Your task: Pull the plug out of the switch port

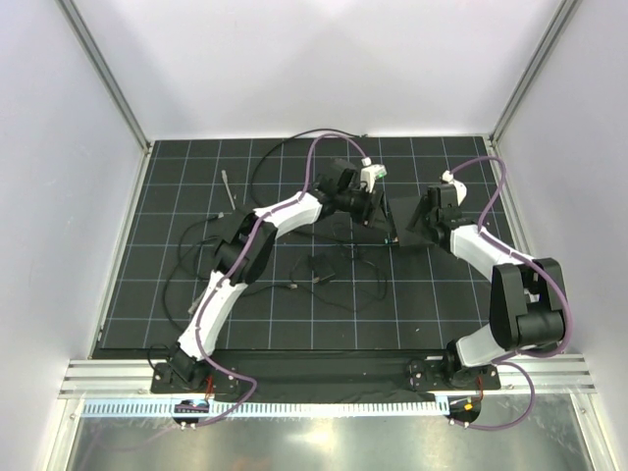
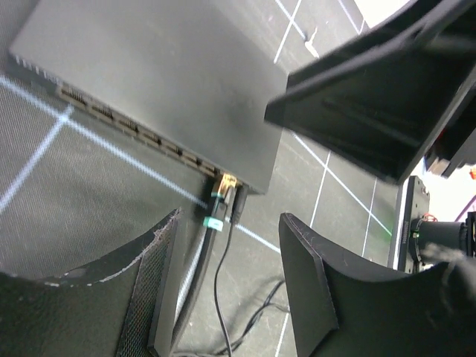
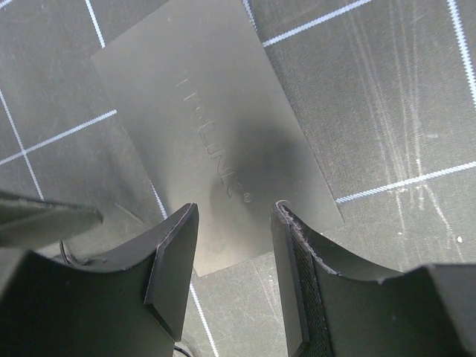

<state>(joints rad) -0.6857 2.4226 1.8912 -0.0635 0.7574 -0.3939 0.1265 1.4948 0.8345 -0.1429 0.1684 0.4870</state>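
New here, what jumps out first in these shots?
The green-clipped plug sits in the port row of the flat black switch, near its corner. Left fingers stand open, framing the plug without touching it. Right fingers stand open over the switch's top.

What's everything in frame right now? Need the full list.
switch: 1, matte black, flat on the mat between the arms
plug: 1, gold tip with green tab, in the switch's end port
cables: several, black, loose on the mat's left and centre
small block: 1, black, mat centre
thin cable: 1, grey, left part of mat
mat: 1, black with white grid
left end effector: black, open, plug lined up between its fingers
right end effector: black, open, over the switch's top
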